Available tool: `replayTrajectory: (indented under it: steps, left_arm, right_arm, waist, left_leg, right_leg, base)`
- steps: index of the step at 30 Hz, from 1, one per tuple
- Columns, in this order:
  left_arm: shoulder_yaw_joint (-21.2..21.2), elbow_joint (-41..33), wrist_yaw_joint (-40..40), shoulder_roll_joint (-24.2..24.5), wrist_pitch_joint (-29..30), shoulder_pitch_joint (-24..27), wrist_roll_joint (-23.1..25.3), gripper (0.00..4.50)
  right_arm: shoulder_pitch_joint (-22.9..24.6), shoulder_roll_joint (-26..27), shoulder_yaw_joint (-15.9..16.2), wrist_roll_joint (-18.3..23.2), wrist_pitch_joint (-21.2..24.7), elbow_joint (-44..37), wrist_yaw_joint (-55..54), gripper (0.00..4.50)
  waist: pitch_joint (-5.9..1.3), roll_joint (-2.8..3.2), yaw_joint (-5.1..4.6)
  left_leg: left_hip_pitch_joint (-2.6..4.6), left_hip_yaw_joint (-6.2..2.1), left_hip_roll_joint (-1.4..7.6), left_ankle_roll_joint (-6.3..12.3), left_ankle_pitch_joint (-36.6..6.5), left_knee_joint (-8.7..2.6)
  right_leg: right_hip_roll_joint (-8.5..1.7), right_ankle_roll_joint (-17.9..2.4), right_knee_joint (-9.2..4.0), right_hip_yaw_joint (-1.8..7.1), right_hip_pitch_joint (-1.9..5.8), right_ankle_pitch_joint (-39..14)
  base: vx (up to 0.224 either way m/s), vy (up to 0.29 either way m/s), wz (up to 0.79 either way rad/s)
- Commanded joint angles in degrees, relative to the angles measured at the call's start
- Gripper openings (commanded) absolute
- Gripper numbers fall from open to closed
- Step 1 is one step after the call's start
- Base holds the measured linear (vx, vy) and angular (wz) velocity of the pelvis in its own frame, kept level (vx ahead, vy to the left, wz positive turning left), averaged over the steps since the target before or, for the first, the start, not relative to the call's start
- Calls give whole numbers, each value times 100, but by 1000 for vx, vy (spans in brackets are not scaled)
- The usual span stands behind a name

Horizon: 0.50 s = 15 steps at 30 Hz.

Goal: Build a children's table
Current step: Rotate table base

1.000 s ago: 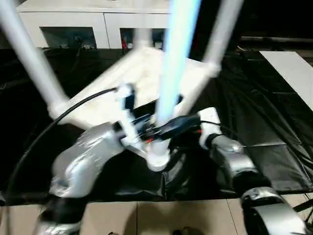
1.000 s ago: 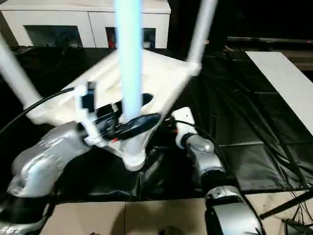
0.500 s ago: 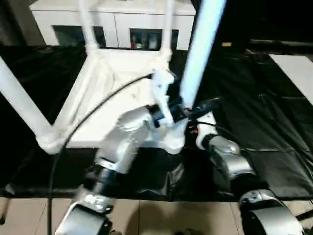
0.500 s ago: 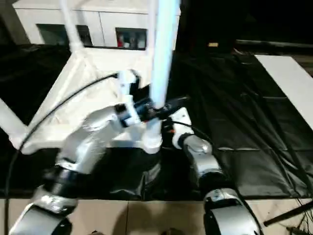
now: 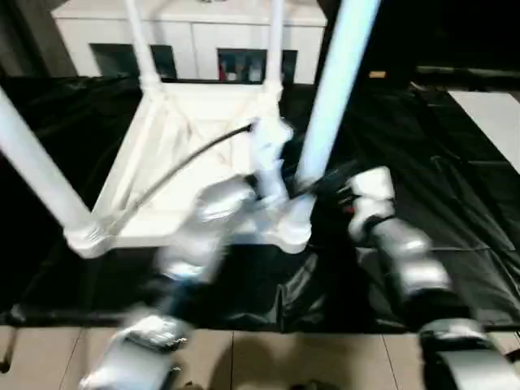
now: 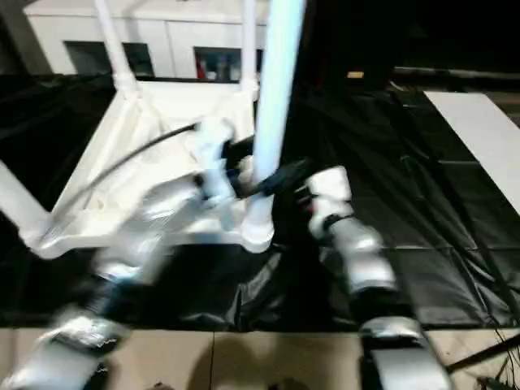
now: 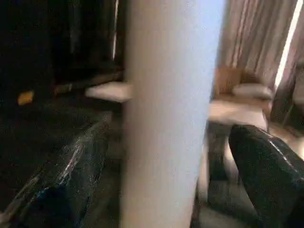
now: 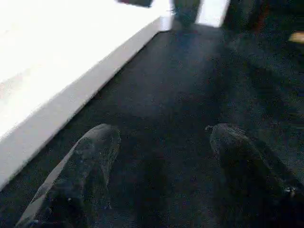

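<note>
One tabletop (image 5: 191, 154) lies upside down on a black sheet (image 5: 455, 195), ribbed underside up. Four legs stand in its corner sockets: two thin ones at the far corners (image 5: 138, 45) (image 5: 276, 41), one at the near left corner (image 5: 36, 175), and one at the near right corner (image 5: 329, 97), which looks pale blue. All four are cut off by the picture's edges, so their ends cannot be seen.

Two arms reach in. The left gripper (image 7: 156, 156) sits at the near right leg, just above its socket; in the left wrist view the leg (image 7: 168, 114) stands between two black fingers (image 7: 266, 166) spread wide on either side of it. Whether the pads press the leg or stand just off it cannot be told. The left forearm (image 5: 195, 236) is smeared by blur, and a black cable (image 5: 187, 158) arcs over it across the tabletop.

The right gripper (image 8: 164, 156) is well open with nothing between its fingers (image 8: 90, 156); it hovers over the sheet just beside the tabletop's white edge (image 8: 71, 95). In the head views its fingers are hidden behind the white wrist (image 5: 370, 191).

One white cabinet (image 5: 203, 36) with dark glass doors stands beyond the sheet, its top cut off. One flat white board (image 5: 491, 114) lies at the right, partly out of frame. Tiled floor (image 5: 268, 357) runs along the near edge.
</note>
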Motion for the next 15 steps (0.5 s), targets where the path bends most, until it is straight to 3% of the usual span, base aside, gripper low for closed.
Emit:
replayTrajectory:
  steps: [1,2,3,4,5,6,8,9,10,11,14,15]
  left_arm:
    - [-76,-379,-707,398,470,196,-268,443]
    - [-89,-458,-913,591,648,267,-351,443]
    - [-119,-520,-1235,911,817,360,-399,443]
    - [-119,-520,-1235,911,817,360,-399,443]
    - [-166,-468,-1463,1172,910,382,-353,443]
    - [-226,-245,-1578,1382,841,336,-149,443]
    - [-424,228,-1663,1646,474,202,374,443]
    - [-617,731,-1554,1725,146,9,846,443]
    - [-617,731,-1554,1725,146,9,846,443]
    - [-810,1160,-1546,1793,-158,-165,1236,443]
    - [-1012,1762,-1424,1791,-443,-483,1630,417]
    - [-1044,1869,-1379,1765,-476,-561,1665,406]
  right_arm:
    - [212,-140,-6,156,160,-544,366,353]
    - [305,-225,21,186,203,-712,521,353]
    - [487,-389,103,242,307,-1015,875,353]
    - [487,-389,103,242,307,-1015,875,353]
    - [681,-544,201,312,416,-1315,1255,353]
    - [905,-742,343,399,560,-1660,1716,353]
    - [1212,-1039,549,588,843,-2175,2329,353]
    - [1366,-1233,687,681,988,-2472,2661,353]
    - [1366,-1233,687,681,988,-2472,2661,353]
    - [1489,-1413,815,763,1171,-2731,2930,353]
    - [1658,-1674,1003,803,1399,-3123,3260,353]
    - [1680,-1704,1021,789,1438,-3198,3286,353]
  waist:
    - [-465,21,49]
    - [-460,24,32]
    - [-443,54,21]
    - [-437,43,22]
    - [-426,95,16]
    - [-416,85,39]
    - [-385,66,32]
    - [-377,77,36]
    - [-352,68,26]
    - [-364,65,36]
    - [-387,74,48]
    - [-384,55,33]
  left_leg:
    - [-5,-10,175,525,-346,-399]
    - [-19,-12,188,555,-313,-407]
    - [13,-3,187,566,-459,-420]
    - [4,-8,180,560,-510,-422]
    - [14,-9,194,514,-610,-436]
    - [51,-4,184,520,-748,-439]
    - [27,-13,192,491,-951,-471]
    - [52,-25,201,449,-1085,-481]
    - [31,-34,175,461,-1149,-502]
    - [69,-46,195,356,-1251,-510]
    - [42,-66,199,265,-1137,-496]
    - [3,-72,197,248,-1058,-501]
  right_leg:
    - [-290,-1612,-319,220,398,-203]
    - [-282,-1638,-310,221,387,-109]
    - [-264,-1665,-335,208,364,-176]
    - [-259,-1667,-336,207,377,-216]
    - [-268,-1697,-349,209,358,-314]
    - [-232,-1653,-383,206,359,-402]
    - [-249,-1574,-408,209,376,-658]
    - [-266,-1456,-439,217,367,-963]
    - [-239,-1337,-503,213,377,-1196]
    - [-275,-1197,-521,228,375,-1485]
    - [-312,-1140,-506,237,395,-1526]
    - [-332,-1153,-506,235,408,-1525]
  base:
    - [0,0,0]
    - [0,0,0]
    - [0,0,0]
    - [0,0,0]
    - [0,0,0]
    - [0,0,0]
    - [0,0,0]
    - [0,0,0]
    - [0,0,0]
    - [0,0,0]
    - [0,0,0]
    - [0,0,0]
